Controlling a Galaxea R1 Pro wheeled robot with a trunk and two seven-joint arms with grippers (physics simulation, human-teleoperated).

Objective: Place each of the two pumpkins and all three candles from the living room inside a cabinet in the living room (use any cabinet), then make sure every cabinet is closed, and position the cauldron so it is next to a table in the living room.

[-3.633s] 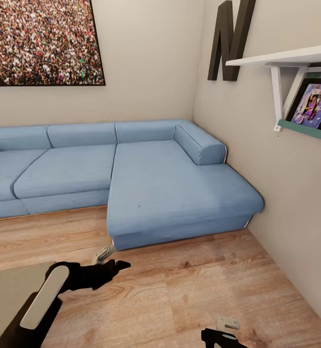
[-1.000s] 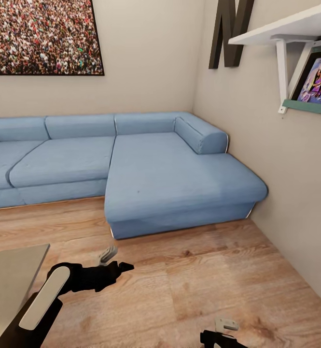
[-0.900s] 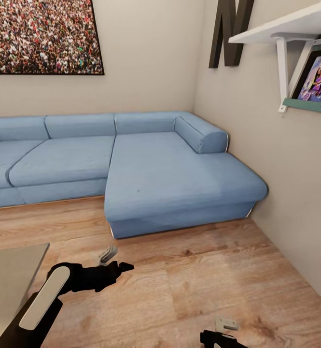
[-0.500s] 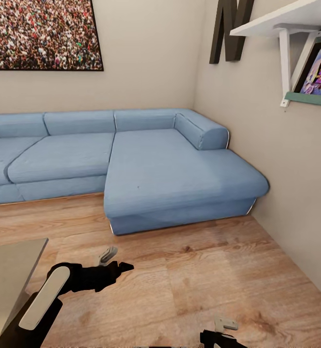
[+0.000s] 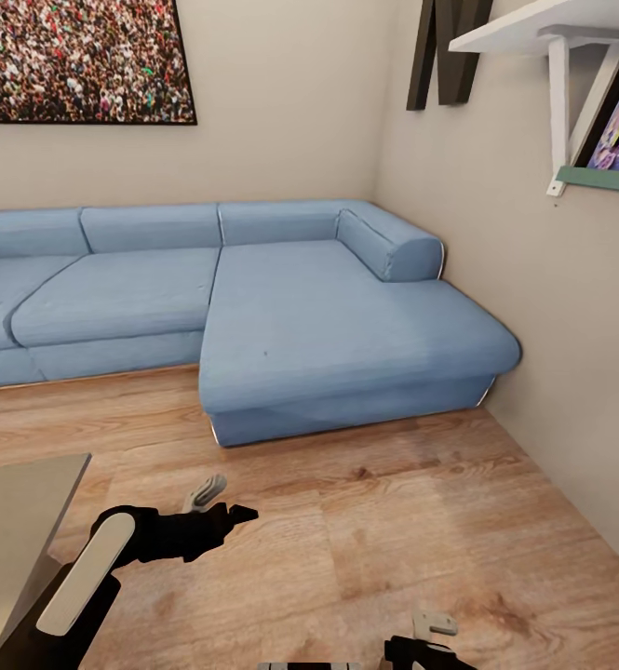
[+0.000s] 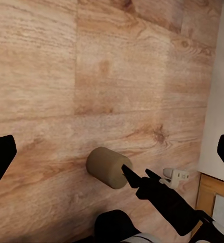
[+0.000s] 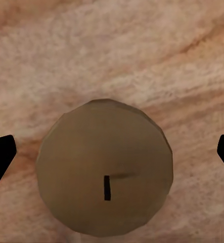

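Observation:
One candle (image 7: 105, 174), a stubby pale cylinder with a dark wick, stands on the wood floor. My right gripper (image 7: 112, 152) hangs open straight above it, its dark fingertips (image 7: 0, 154) far apart on either side. The left wrist view takes in the same candle (image 6: 109, 167) from farther off, with the right gripper's black finger beside it. My left gripper (image 6: 114, 152) is open and holds nothing. In the head view the left gripper (image 5: 221, 500) hovers over the floor, beside the corner of the grey table (image 5: 20, 502). The right gripper (image 5: 430, 637) sits at the frame's lower edge.
A blue sectional sofa (image 5: 328, 335) fills the room's corner ahead. The beige wall at the right carries a white shelf (image 5: 542, 23) with a framed picture. A crowd picture (image 5: 76, 56) hangs on the back wall. Wood floor (image 5: 393, 521) lies between me and the sofa.
The whole head view has shifted: the sofa sits slightly higher, and the table corner and shelf have slid toward the edges. Both arms hold the same pose in the picture.

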